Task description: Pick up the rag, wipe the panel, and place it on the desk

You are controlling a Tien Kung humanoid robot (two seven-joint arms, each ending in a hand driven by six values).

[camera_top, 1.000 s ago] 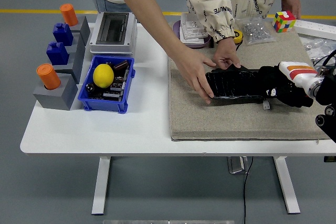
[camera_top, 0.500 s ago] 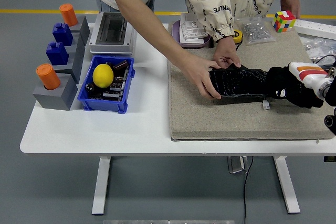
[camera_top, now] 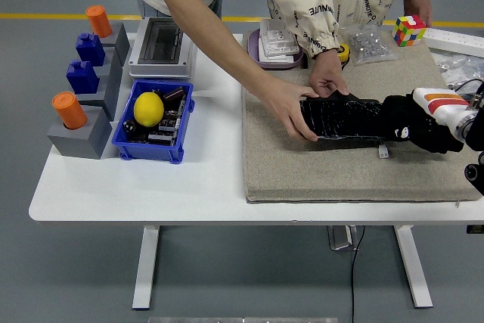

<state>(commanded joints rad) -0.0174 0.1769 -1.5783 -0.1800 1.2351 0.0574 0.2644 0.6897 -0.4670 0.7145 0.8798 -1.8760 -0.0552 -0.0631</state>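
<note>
A black panel [camera_top: 340,120] lies on the beige mat [camera_top: 302,164] at the table's right. Two people at the far side hold it, one by its left end and the other by its back edge. My right hand [camera_top: 414,128] comes in from the right edge and lies on the panel's right end, shut on a dark rag [camera_top: 399,122] that is hard to tell from the black hand. My left arm is out of view.
A blue bin [camera_top: 153,121] with a yellow lemon [camera_top: 149,108] stands left of the mat. Grey blocks with orange and blue caps [camera_top: 79,81] are at the far left. A grey box [camera_top: 162,47], a Rubik's cube [camera_top: 409,29] and small parts are at the back.
My right hand slid to the right along the panel, then eased back a little to the left. The people's hands shifted slightly with the panel's left end.
</note>
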